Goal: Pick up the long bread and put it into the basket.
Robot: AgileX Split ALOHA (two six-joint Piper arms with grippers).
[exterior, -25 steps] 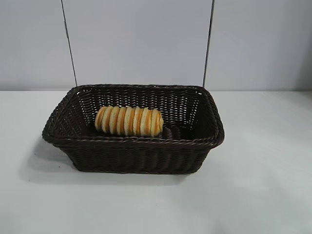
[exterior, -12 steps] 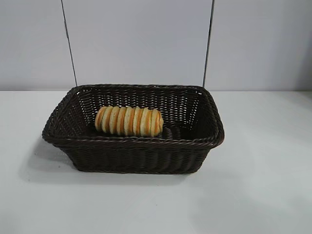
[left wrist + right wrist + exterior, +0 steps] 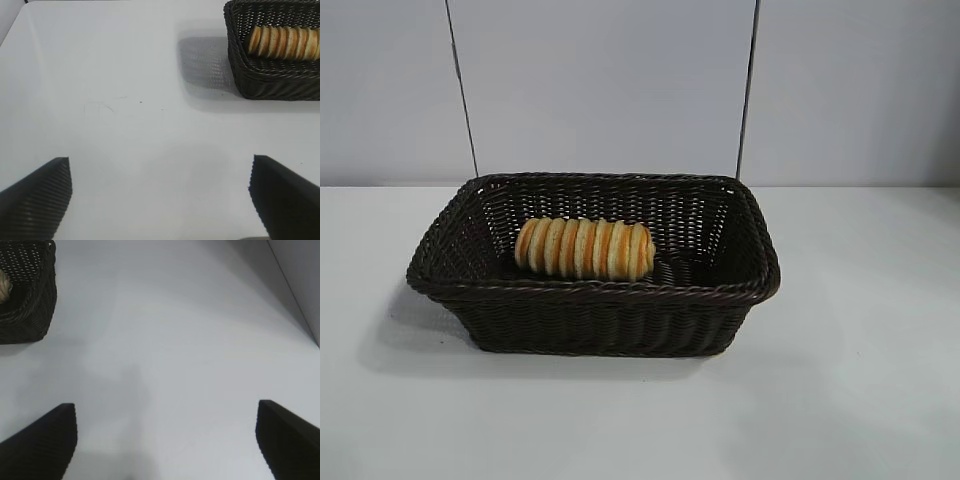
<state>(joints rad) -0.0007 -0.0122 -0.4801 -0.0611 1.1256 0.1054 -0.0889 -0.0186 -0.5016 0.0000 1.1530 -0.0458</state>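
The long bread [image 3: 584,248], tan with orange-brown stripes, lies inside the dark woven basket [image 3: 590,292] at the table's middle, towards its left half. Neither arm shows in the exterior view. In the left wrist view my left gripper [image 3: 160,172] stands wide open over bare table, well away from the basket [image 3: 270,80] and the long bread [image 3: 284,43] in it. My right gripper [image 3: 165,415] is also wide open above bare table, with a corner of the basket [image 3: 30,305] far off; only a sliver of the long bread [image 3: 4,287] shows there.
The white table [image 3: 860,380] spreads around the basket on all sides. A pale wall with two thin dark vertical rods [image 3: 460,90] stands behind it.
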